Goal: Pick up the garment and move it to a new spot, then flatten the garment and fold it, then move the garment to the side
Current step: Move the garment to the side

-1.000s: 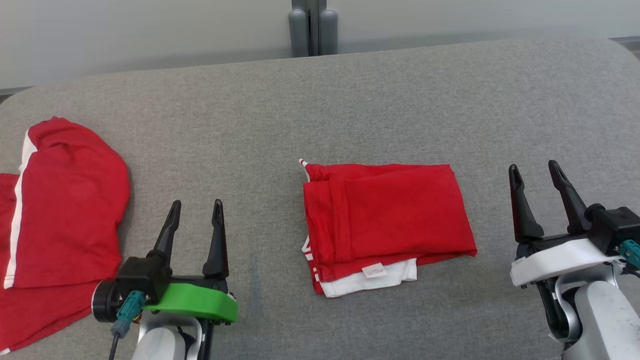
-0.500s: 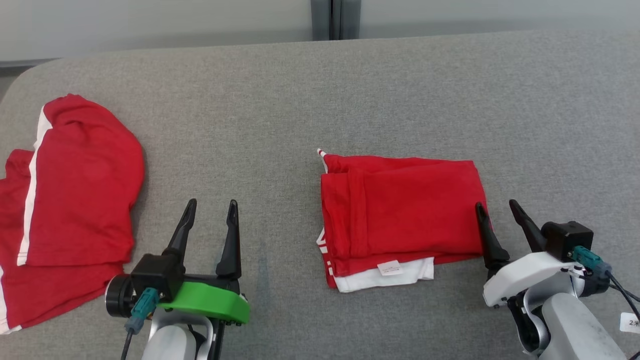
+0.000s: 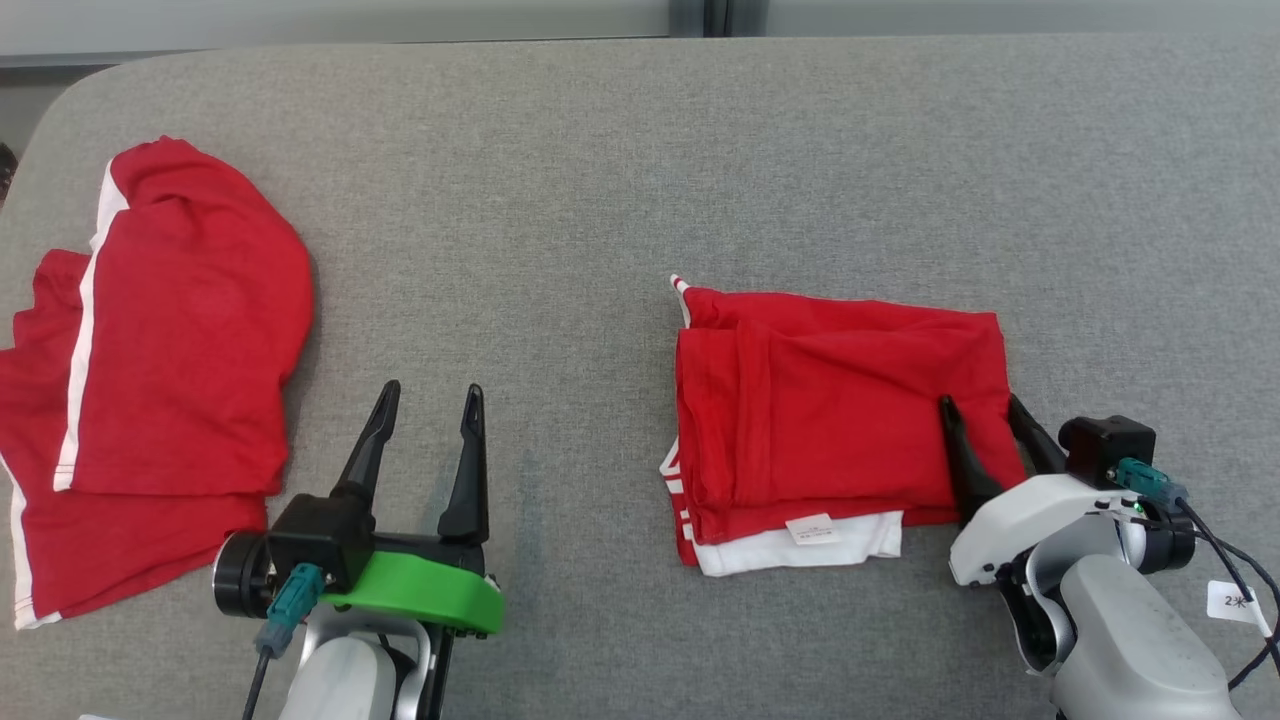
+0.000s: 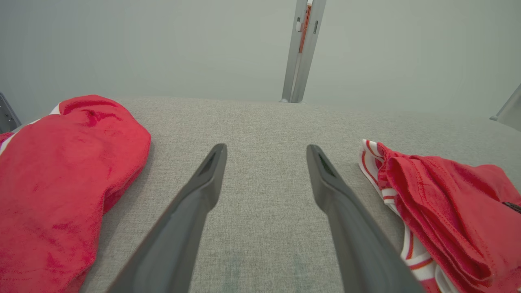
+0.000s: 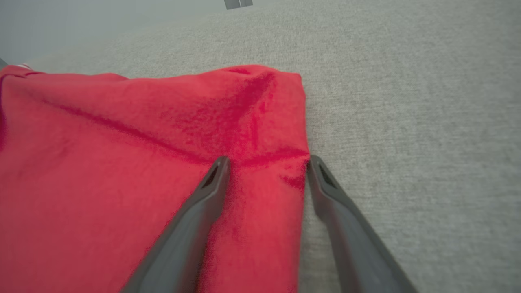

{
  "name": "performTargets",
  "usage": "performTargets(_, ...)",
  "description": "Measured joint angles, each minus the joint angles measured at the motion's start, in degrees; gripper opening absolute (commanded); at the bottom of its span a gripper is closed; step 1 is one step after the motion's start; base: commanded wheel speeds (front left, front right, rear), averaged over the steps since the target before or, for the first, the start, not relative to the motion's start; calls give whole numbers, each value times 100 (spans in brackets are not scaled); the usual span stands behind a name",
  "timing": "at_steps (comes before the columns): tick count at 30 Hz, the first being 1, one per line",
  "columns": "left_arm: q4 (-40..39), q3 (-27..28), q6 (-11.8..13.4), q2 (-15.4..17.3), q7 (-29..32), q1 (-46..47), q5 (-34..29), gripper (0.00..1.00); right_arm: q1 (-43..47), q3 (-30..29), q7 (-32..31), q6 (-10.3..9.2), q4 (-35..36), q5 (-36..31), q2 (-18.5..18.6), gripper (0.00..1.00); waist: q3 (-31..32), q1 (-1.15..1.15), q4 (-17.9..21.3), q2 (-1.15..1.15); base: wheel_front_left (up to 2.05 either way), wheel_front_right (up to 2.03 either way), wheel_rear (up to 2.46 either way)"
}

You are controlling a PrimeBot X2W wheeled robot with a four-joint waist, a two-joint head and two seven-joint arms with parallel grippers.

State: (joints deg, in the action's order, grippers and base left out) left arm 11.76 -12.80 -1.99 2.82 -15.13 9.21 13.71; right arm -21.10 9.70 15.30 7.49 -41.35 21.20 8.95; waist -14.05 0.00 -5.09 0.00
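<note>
Right gripper (image 3: 980,403), jaws wide, straddles the garment (image 3: 840,400) edge; if you pinch only top layers, the fold opens. Left gripper (image 3: 430,392) wide.

Folded garment (image 3: 840,420) right of second garment (image 3: 170,330)

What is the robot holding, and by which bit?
Nothing yet. The right gripper stands open astride the right edge of the folded red cloth garment; the left gripper is open too.
</note>
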Motion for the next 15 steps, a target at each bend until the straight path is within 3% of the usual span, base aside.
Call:
performTargets(1,-18,16,0,0,0,15,-13,100,-43,27,0,0,-31,-2,0,0,5,0,17,0,0,0,0)
performTargets(7,-86,38,-11,1,0,25,-33,100,-158,240,-9,5,3,-53,52,0,46,0,204,0,0,0,0)
performTargets(15,-172,62,-103,-1,0,174,-187,100,-559,479,-16,5,268,-335,436,0,-15,0,652,0,0,0,0)
